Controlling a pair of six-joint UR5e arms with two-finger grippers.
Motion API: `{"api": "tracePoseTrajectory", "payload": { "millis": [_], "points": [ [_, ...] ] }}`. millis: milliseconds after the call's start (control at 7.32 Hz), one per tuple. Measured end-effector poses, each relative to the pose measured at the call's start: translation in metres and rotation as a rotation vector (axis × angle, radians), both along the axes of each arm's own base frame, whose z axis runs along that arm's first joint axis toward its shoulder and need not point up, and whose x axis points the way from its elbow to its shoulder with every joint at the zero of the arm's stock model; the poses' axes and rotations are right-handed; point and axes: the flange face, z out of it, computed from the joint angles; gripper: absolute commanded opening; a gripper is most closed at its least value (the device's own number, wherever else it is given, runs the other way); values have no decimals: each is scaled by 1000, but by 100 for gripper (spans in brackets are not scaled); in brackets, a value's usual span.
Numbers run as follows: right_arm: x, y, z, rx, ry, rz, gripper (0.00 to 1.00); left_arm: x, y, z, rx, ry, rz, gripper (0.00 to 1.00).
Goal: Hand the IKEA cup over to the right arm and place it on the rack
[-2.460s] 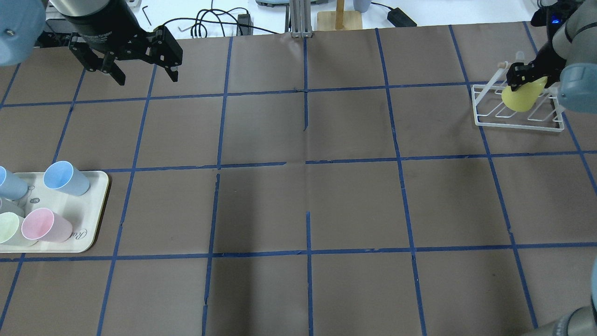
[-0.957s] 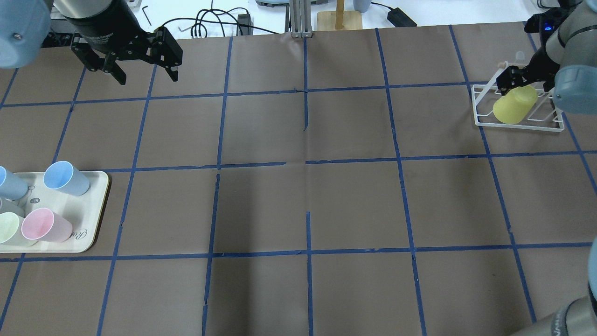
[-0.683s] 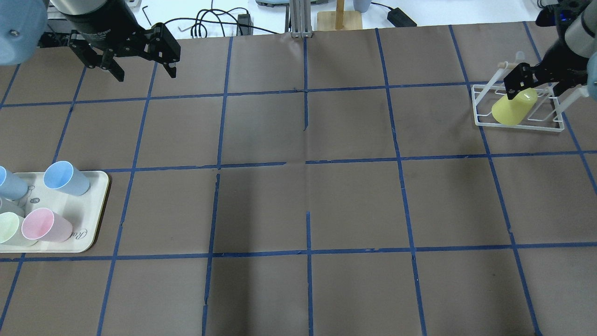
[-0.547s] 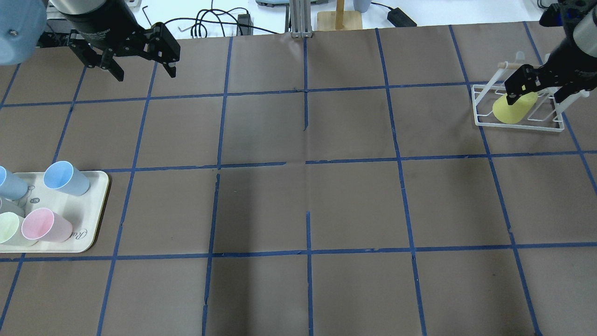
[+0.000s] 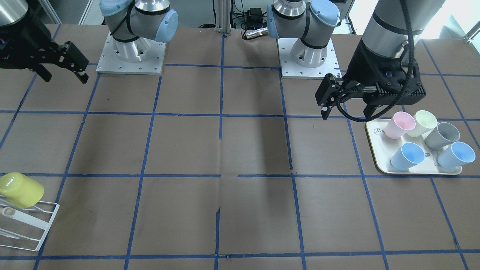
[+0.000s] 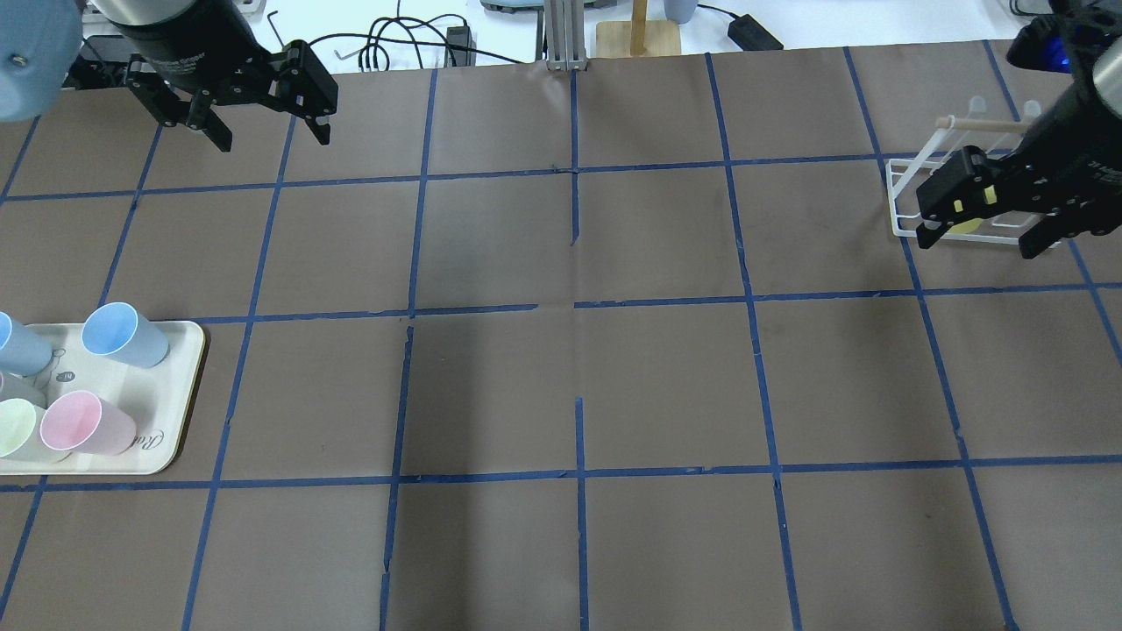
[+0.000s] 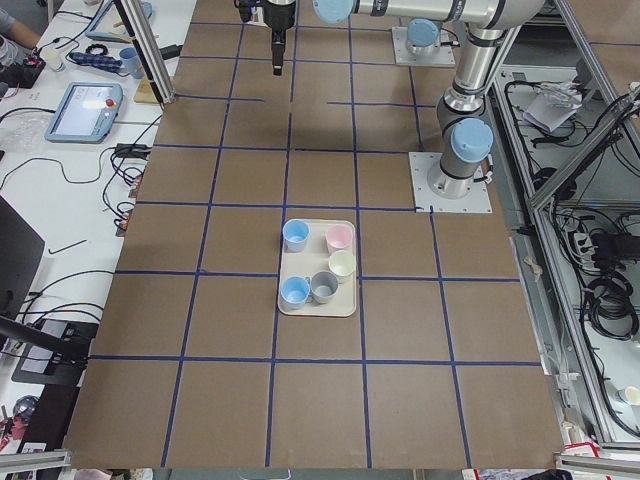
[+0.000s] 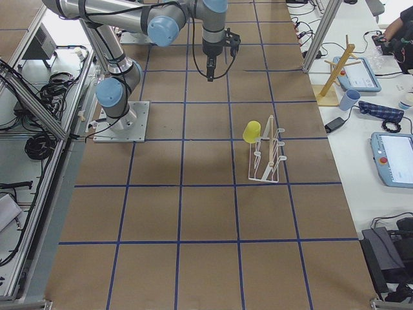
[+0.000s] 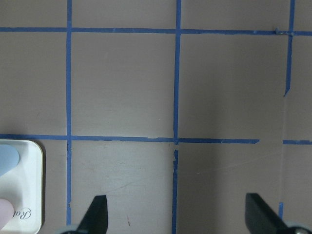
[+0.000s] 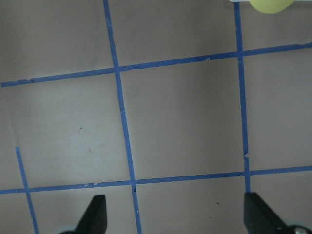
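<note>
The bright yellow IKEA cup (image 5: 20,189) sits upside down and tilted on the prongs of the white wire rack (image 5: 28,228). It also shows in the exterior right view (image 8: 251,132) on the rack (image 8: 268,161). In the overhead view my right gripper (image 6: 980,241) covers most of the cup, and the rack (image 6: 901,188) shows behind it. The right gripper (image 5: 64,77) is open, empty, raised and apart from the cup. My left gripper (image 6: 272,140) is open and empty at the far left, also seen from the front (image 5: 347,114).
A cream tray (image 6: 180,386) at the left table edge holds several cups, blue, pink, pale and grey; it also shows in the front view (image 5: 377,163). Cables and a wooden stand (image 6: 638,35) lie beyond the far edge.
My right gripper has opened, let go of the yellow cup on the rack, and lifted back towards the robot. The left gripper has barely shifted.
</note>
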Motion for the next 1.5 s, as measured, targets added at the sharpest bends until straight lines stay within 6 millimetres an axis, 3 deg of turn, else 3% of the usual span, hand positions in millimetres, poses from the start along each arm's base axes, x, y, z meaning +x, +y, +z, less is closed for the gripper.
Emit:
{"api": "tracePoseTrajectory", "payload": {
  "millis": [410,683,1093,1503],
  "points": [
    [62,22,11,-5,58,30,100,1,-3,3,-25,-2,4,100],
    [92,30,7,-5,64,44,100,2,-4,3,-34,-4,3,100],
    [100,35,-9,-7,65,60,100,2,-7,1,-47,-9,2,100],
    [97,34,-1,-6,67,63,100,2,-10,-3,-42,-10,2,100]
  ]
}}
